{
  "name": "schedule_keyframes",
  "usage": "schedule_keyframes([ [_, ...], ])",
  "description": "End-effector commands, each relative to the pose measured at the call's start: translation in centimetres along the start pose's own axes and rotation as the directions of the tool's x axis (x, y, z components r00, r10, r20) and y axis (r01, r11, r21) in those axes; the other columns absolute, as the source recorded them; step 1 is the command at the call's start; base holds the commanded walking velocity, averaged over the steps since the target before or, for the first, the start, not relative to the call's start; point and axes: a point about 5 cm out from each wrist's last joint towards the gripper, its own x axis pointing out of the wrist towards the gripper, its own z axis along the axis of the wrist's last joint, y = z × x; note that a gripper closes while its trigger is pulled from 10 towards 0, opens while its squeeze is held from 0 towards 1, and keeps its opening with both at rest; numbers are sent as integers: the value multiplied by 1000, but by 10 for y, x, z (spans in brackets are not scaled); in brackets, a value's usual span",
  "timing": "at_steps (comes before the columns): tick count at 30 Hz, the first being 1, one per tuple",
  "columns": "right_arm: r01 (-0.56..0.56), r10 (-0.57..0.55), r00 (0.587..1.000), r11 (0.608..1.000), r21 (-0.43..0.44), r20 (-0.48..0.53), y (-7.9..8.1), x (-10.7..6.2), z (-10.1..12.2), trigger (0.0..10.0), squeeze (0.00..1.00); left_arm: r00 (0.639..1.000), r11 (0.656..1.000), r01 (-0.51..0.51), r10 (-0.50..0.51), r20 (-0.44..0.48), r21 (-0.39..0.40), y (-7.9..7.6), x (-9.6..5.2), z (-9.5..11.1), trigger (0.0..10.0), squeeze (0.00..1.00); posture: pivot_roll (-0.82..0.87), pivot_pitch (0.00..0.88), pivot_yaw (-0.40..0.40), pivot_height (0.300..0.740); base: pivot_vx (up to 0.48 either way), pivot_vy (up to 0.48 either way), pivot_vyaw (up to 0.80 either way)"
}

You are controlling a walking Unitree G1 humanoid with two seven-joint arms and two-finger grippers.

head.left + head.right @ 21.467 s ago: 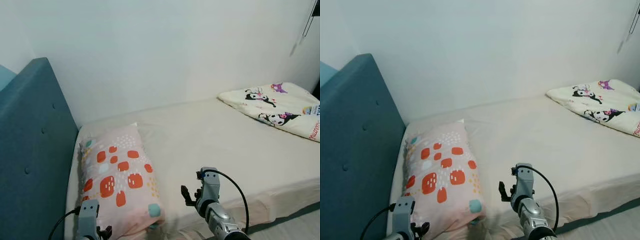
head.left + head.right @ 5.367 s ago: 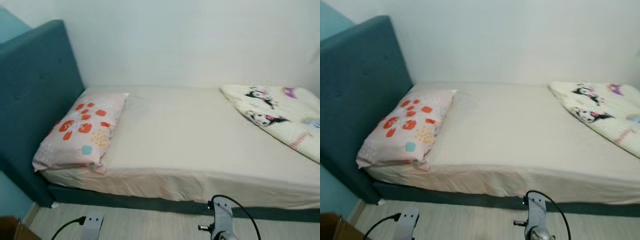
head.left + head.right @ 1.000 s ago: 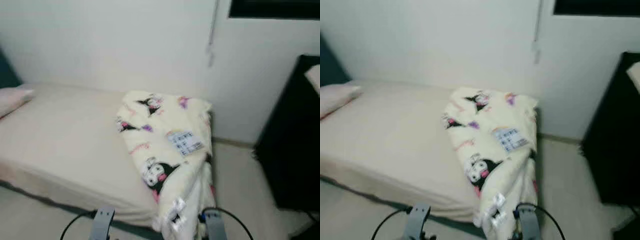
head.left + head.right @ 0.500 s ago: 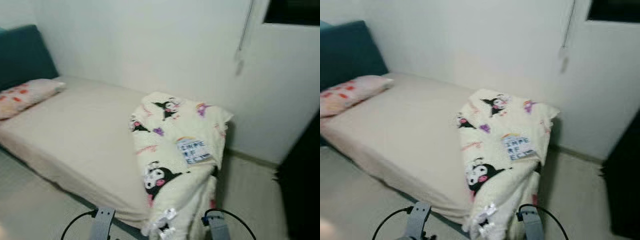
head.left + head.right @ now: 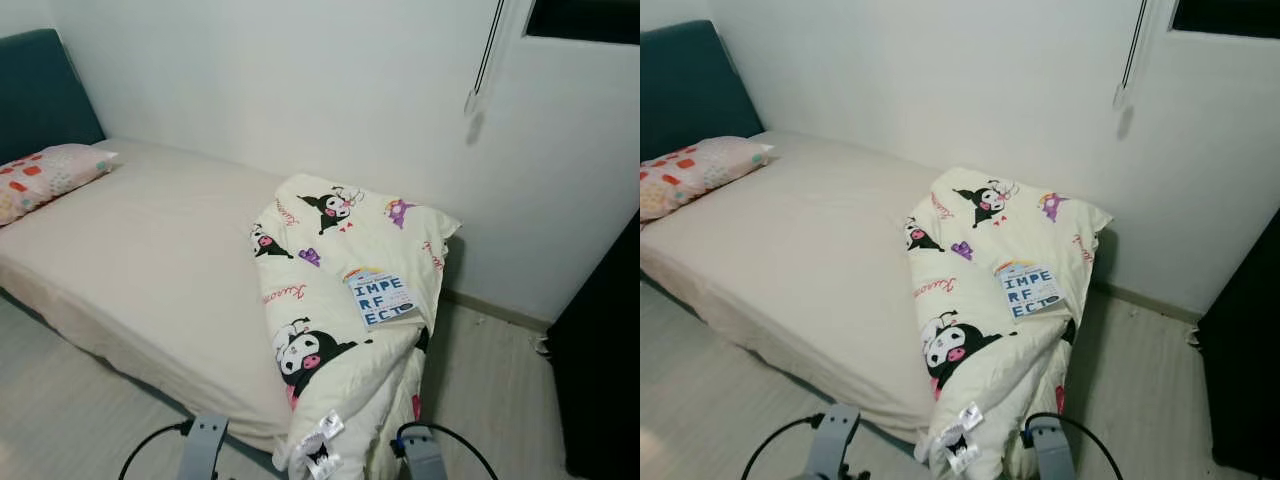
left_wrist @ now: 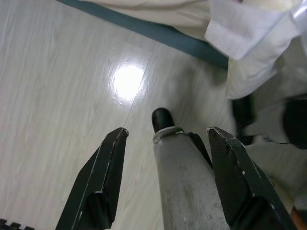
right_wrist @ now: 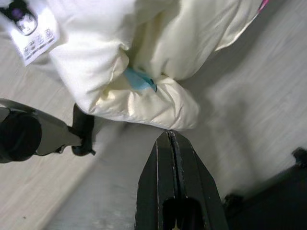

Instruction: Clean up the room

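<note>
Head views: the bed [image 5: 140,260] runs along the white wall, a patterned pillow [image 5: 45,178] at its head end against the teal headboard [image 5: 40,95]. A cream cartoon-print comforter [image 5: 990,290] lies bunched at the foot end, spilling over the bed's near corner toward the floor [image 5: 1140,370] — a booklet [image 5: 1031,290] rests on top of it. A dark cabinet [image 5: 605,360] stands beside the foot.

Left wrist view: left gripper [image 6: 165,132], jaws wide, holding nothing, above pale plank floor.

Right wrist view: right gripper [image 7: 171,139], jaws pressed together, just beside the comforter's hanging fold.
</note>
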Motion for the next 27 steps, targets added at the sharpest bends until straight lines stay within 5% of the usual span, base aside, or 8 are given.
schedule_keyframes([
  [1,-2,2,1000,1000,-9,-11,0,0,-2,10000,0,1000,1000,5,-5,-17,7,-1,0,-4,10000,0,-131,0,38,721,0,0,0],
  [21,-41,43,999,995,-92,22,3,0,3,10000,0,1000,1000,6,-6,-16,10,-2,0,-3,10000,0,-129,0,31,721,0,-144,646],
  [27,-15,14,1000,995,-98,-11,1,0,-1,10000,0,1000,1000,5,-5,-16,1,-2,0,-5,10000,0,-126,0,29,721,0,-80,0],
])
